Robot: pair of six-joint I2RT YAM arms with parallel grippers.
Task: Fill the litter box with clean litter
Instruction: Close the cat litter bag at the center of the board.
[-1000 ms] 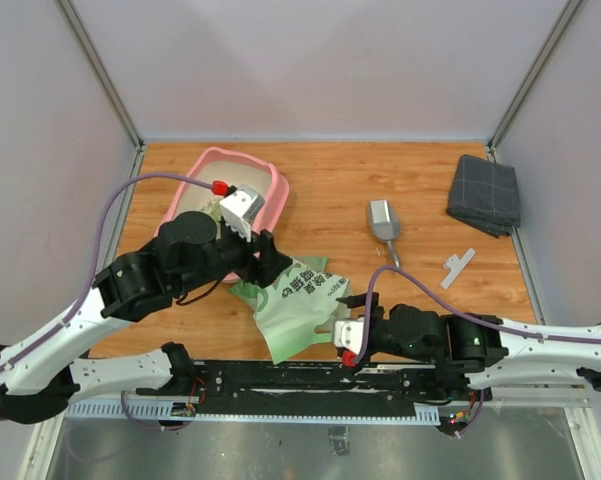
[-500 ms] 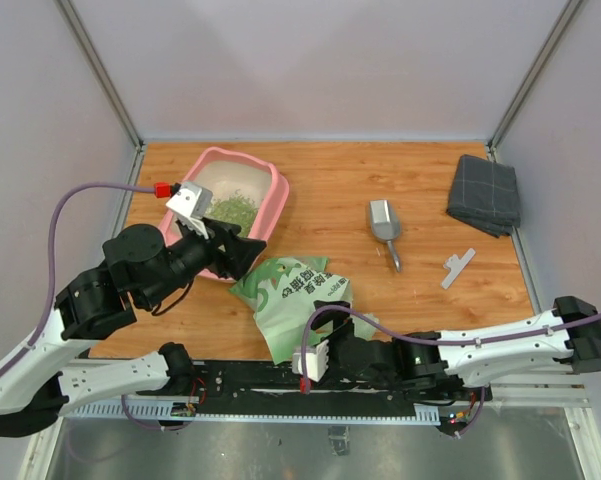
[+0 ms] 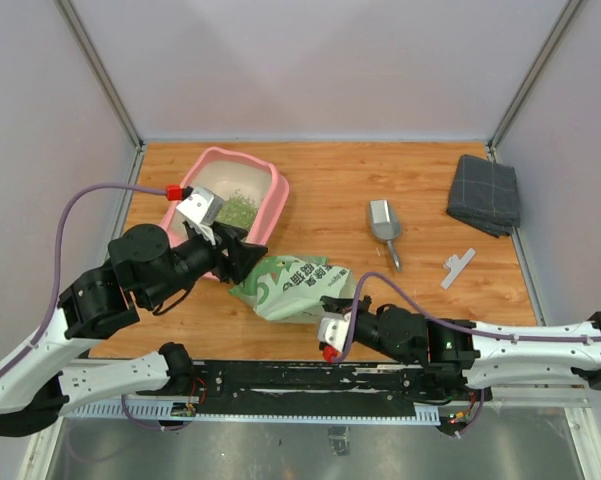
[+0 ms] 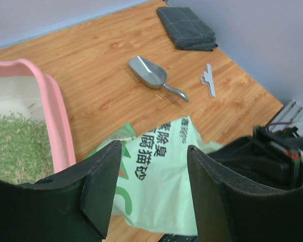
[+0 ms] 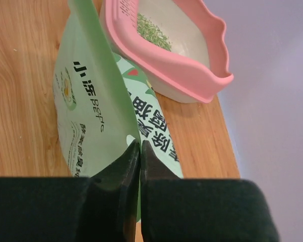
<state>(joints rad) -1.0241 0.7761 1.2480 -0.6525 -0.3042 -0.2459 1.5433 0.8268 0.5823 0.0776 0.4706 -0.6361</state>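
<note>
The pink litter box (image 3: 276,200) stands at the back left, with a heap of green clean litter (image 3: 238,209) inside it. The litter (image 4: 14,151) and the pink rim (image 4: 58,116) also show in the left wrist view. A light green printed bag (image 3: 295,288) lies just in front of the box. My right gripper (image 3: 342,303) is shut on the bag's near edge (image 5: 91,111), which stands up from the fingertips (image 5: 140,143). My left gripper (image 3: 248,258) hovers open over the bag's left end (image 4: 156,176), nothing between its fingers (image 4: 103,176).
A grey metal scoop (image 3: 384,228) lies right of centre, a white clip (image 3: 457,268) further right, and a grey folded cloth (image 3: 484,194) in the back right corner. Grey walls close the table on three sides.
My right gripper came forward from near the bases and shut on the bag's near edge, folding the bag up. The left arm shifted slightly away from the bag.
</note>
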